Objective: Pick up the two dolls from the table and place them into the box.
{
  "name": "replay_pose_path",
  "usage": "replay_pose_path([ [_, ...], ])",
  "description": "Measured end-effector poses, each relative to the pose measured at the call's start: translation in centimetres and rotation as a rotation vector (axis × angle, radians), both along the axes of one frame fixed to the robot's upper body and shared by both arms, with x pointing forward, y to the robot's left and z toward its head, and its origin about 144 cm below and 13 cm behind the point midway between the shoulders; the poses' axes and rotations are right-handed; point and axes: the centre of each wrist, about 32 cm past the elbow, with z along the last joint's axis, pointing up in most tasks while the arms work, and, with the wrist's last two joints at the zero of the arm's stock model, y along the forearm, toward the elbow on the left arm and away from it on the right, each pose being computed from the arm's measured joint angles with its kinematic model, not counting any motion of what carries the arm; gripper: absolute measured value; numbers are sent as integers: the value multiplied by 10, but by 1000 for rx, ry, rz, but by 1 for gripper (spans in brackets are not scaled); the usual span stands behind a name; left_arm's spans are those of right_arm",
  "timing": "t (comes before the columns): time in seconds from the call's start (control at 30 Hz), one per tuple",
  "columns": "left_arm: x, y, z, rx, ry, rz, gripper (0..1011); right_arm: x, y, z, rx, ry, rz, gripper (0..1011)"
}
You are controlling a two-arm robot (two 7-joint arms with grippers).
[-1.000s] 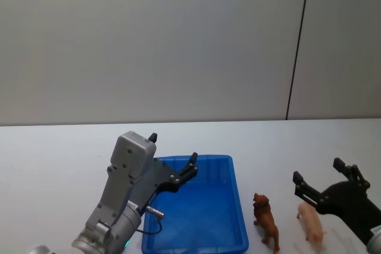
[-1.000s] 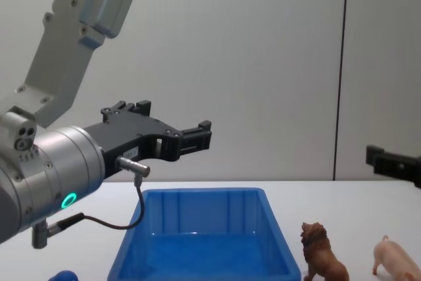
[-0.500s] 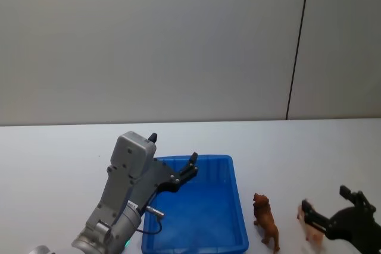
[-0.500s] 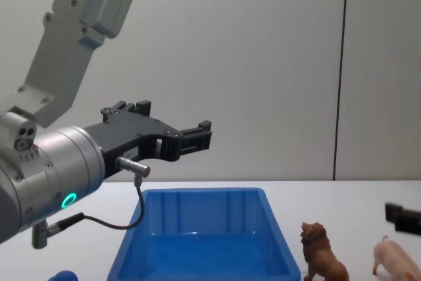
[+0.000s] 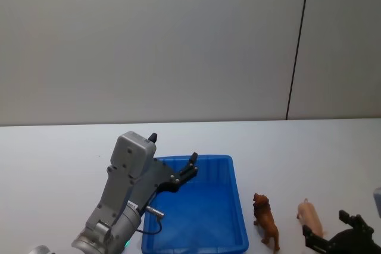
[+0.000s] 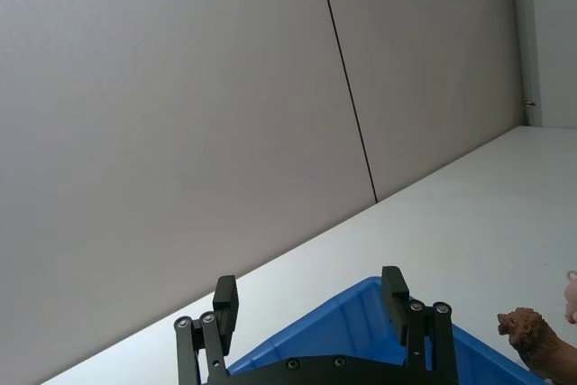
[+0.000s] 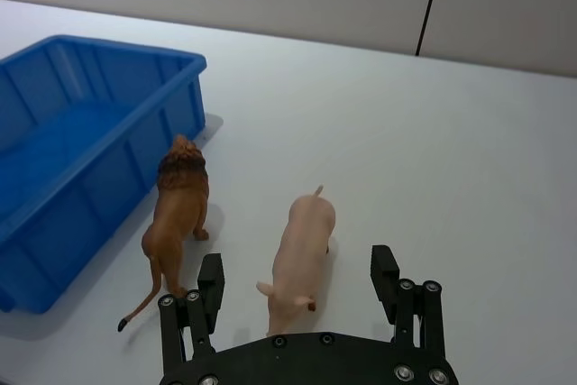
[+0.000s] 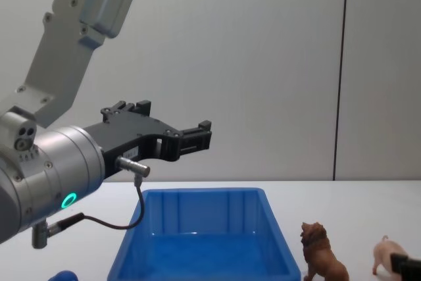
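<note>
The brown lion doll (image 5: pixel 266 222) (image 7: pixel 178 197) and the pink pig doll (image 5: pixel 309 216) (image 7: pixel 305 232) stand side by side on the white table (image 5: pixel 309 159), just right of the blue box (image 5: pixel 239 218) (image 7: pixel 108 47). My right gripper (image 5: pixel 327 231) (image 7: pixel 297 264) is open and low in front of the pig, with a finger on each side of the pig's head and not touching it. One of its fingers (image 8: pixel 406 266) crosses in front of the pig (image 8: pixel 384 251) in the chest view. My left gripper (image 5: pixel 173 148) (image 6: pixel 309 281) (image 8: pixel 172 116) hangs open and empty above the box's left rear.
A small blue rounded object (image 8: pixel 63 275) lies at the near left of the box (image 8: pixel 204 248). The lion (image 8: pixel 319 258) stands close to the box's right wall. A grey wall rises behind the table.
My right gripper has dropped and drawn back towards me, from above the pig to low in front of it, staying open. The left arm, dolls and box have not moved.
</note>
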Motion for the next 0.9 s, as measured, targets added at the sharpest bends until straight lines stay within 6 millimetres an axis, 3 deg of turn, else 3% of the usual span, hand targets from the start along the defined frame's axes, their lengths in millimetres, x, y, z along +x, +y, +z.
replay_pose_path([
  [0.7, 0, 0, 0, 0, 0, 0, 1002, 21, 11, -19, 20, 82, -9, 999],
  [0.9, 0, 0, 0, 0, 0, 0, 1002, 28, 13, -22, 26, 90, -14, 867],
])
